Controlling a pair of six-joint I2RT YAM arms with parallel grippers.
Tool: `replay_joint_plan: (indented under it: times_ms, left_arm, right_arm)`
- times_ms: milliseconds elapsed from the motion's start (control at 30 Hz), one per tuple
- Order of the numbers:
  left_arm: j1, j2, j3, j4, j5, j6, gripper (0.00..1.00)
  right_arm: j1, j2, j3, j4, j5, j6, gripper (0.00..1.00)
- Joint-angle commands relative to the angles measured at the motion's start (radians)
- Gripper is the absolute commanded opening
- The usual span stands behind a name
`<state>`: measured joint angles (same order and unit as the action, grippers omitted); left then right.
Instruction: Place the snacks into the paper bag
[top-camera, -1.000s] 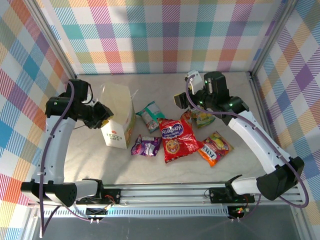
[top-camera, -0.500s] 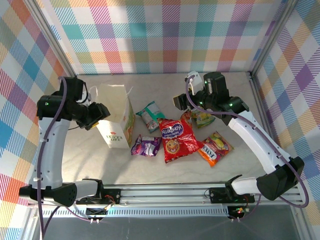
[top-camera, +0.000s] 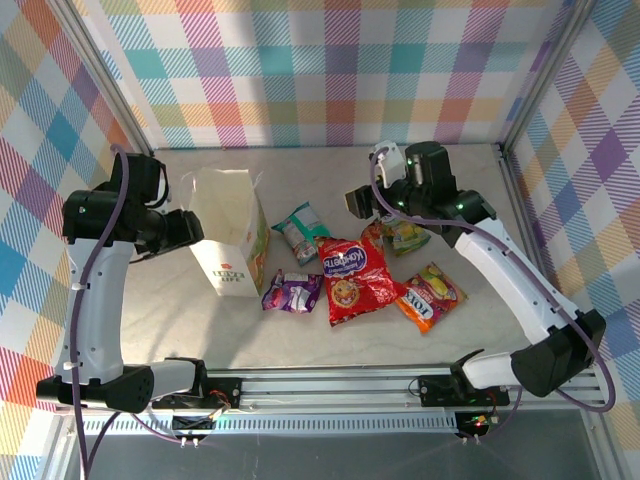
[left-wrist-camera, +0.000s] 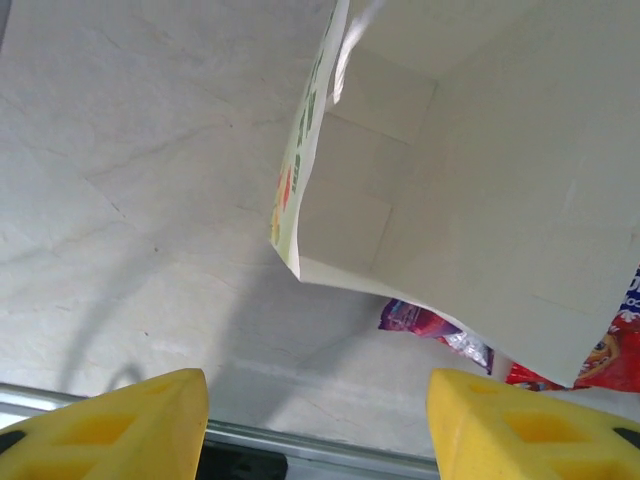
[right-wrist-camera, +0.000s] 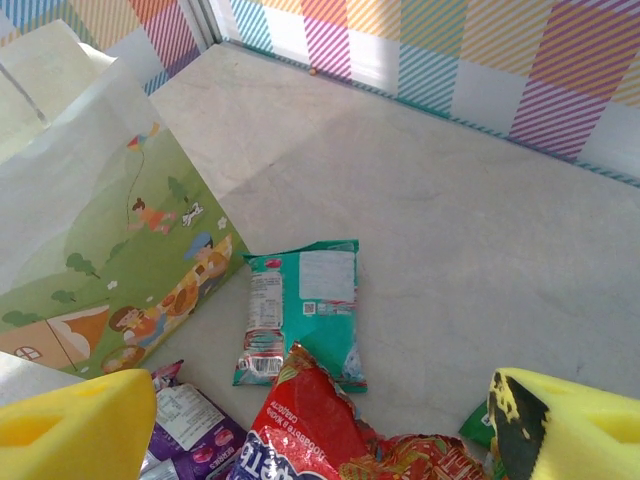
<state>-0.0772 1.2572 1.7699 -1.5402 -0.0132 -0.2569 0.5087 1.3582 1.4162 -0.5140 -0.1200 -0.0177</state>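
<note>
Tabletop (top-camera: 330, 170) bears the paper bag (top-camera: 232, 235) just beside the left gripper (top-camera: 192, 228).

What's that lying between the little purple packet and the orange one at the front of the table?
The large red packet lies between the purple packet and the orange packet, seen in the top view.

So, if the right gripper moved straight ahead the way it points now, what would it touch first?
Probably the top end of the large red crinkly foil packet, which lies directly ahead of the open right gripper. The teal-white foil packet lies just beyond; depth is unclear.
</note>
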Motion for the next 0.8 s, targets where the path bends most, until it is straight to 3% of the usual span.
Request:
replay_joint_plan:
  times_ms: [0, 300, 500, 767]
  left_arm:
    - [-0.006, 0.011, -0.006, 0.096, -0.019, 0.101, 0.63]
    - [-0.002, 0.235, 0.148, 0.055, -0.114, 0.214, 0.64]
    - [0.018, 0.332, 0.218, 0.038, -0.091, 0.238, 0.65]
    - [0.024, 0.331, 0.130, 0.081, -0.092, 0.231, 0.62]
  right_arm:
    - [-0.009, 0.009, 0.036, -0.038, 0.011, 0.007, 0.86]
    - [-0.010, -0.061, -0.037, -0.019, 0.109, -0.010, 0.86]
    - [-0.010, -0.082, -0.047, -0.029, 0.155, 0.005, 0.86]
    - [-0.011, -0.074, -0.048, -0.062, 0.166, 0.018, 0.86]
